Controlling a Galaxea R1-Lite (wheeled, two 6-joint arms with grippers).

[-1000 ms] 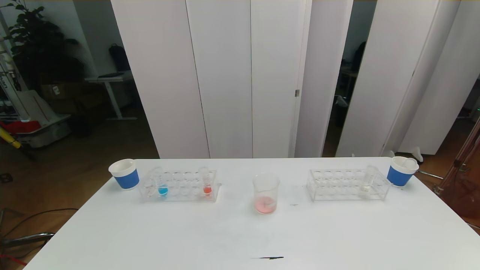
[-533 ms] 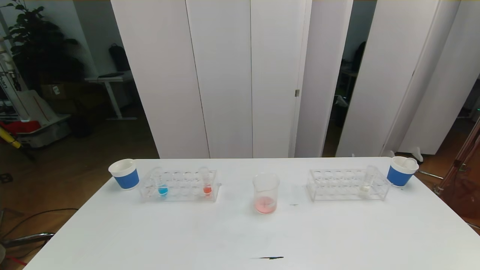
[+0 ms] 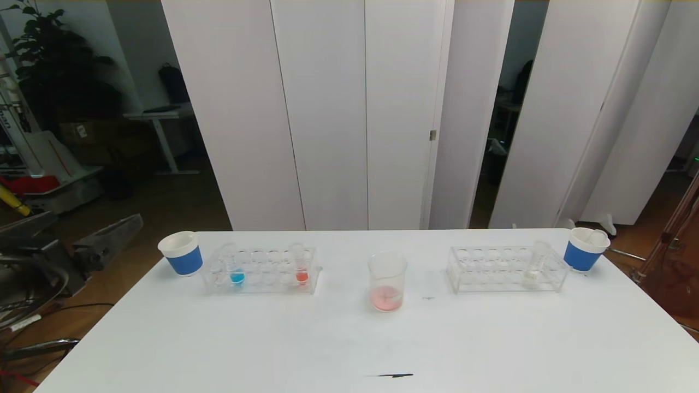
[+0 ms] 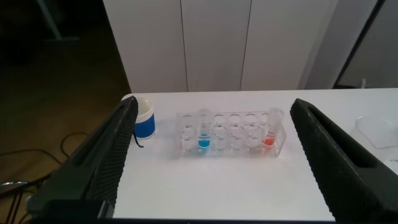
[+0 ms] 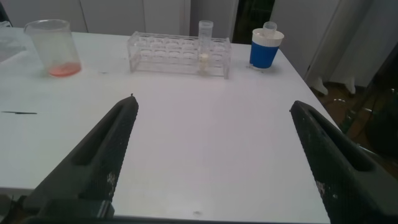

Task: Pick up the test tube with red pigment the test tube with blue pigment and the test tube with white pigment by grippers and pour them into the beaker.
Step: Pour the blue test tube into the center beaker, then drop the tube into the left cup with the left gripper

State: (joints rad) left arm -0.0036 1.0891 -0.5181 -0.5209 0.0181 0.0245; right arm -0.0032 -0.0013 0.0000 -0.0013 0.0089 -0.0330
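Observation:
The test tube with blue pigment and the test tube with red pigment stand upright in a clear rack at the table's back left. Another clear rack at the back right holds the test tube with white pigment. Between the racks stands the beaker, with pinkish-red pigment at its bottom. My left gripper hangs open off the table's left side, facing the left rack from a distance. My right gripper is open over the near right of the table, out of the head view.
A white paper cup with a blue band stands left of the left rack. A matching cup with a pale tube in it stands right of the right rack. A thin black mark lies near the table's front edge.
My left arm has risen into the head view at the left edge, beside the table. The tubes, racks, beaker and cups have not moved.

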